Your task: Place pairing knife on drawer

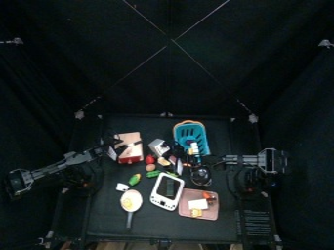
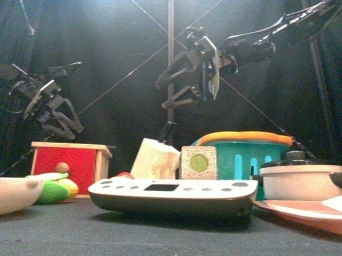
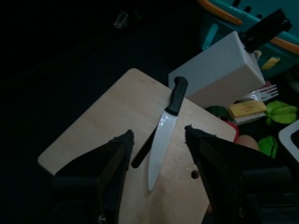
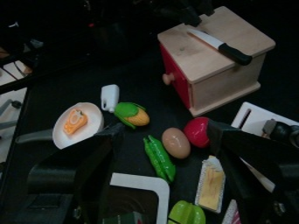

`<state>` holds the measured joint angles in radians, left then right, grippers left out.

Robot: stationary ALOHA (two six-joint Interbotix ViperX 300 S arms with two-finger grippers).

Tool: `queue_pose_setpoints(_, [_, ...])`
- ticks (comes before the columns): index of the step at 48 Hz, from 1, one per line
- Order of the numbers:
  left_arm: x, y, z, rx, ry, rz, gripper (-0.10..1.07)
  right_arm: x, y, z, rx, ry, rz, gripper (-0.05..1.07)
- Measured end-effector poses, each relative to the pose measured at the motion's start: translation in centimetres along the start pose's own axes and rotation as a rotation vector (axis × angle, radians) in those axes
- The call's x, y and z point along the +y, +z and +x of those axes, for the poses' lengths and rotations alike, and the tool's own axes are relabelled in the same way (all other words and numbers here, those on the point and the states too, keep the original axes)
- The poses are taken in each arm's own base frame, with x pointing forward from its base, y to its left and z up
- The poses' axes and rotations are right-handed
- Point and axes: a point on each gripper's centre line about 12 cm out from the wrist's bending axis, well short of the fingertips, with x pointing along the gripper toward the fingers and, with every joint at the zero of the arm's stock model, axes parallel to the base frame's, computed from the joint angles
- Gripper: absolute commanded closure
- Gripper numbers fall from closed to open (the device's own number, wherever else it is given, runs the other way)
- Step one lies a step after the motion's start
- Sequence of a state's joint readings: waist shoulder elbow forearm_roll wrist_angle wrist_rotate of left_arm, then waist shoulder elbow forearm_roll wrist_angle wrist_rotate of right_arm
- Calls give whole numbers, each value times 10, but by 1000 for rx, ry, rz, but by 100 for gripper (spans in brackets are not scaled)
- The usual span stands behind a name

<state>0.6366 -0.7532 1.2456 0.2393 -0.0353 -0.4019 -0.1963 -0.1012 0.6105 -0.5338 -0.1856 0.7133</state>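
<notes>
already the knife (image 3: 165,131) lies flat on the top of the drawer (image 3: 100,131), blade and black handle both resting on the pale wood with the handle's end sticking out over the edge. the right wrist view agrees: the knife (image 4: 222,45) lies across the top of the drawer (image 4: 216,57), above its red front with the round knob. so the placing itself looks done. the left gripper (image 3: 160,157) hangs just above the drawer with its jaws spread apart, one on each side of the knife and holding nothing. what seems left, as i judge it, is only for that arm to draw clear of the drawer without brushing the blade. the right gripper (image 4: 163,175) is off to the other side of the drawer, over the scattered toy food, jaws apart and empty too.
</notes>
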Motion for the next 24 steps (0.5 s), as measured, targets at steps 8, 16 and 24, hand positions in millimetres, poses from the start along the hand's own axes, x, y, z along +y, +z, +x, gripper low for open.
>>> queue_pose_setpoints(8, [0, 1, 0, -8, -4, 2, 11, 0, 1, 1, -2, 0, 0, 0])
queue_pose_setpoints(16, [-1, 2, 0, -21, -10, 12, 11, 0, -1, 3, 3, 1, 0, 0])
queue_pose_setpoints(24, [-1, 2, -1, -22, -10, 23, 11, 0, -3, 4, 10, 1, 0, 0])
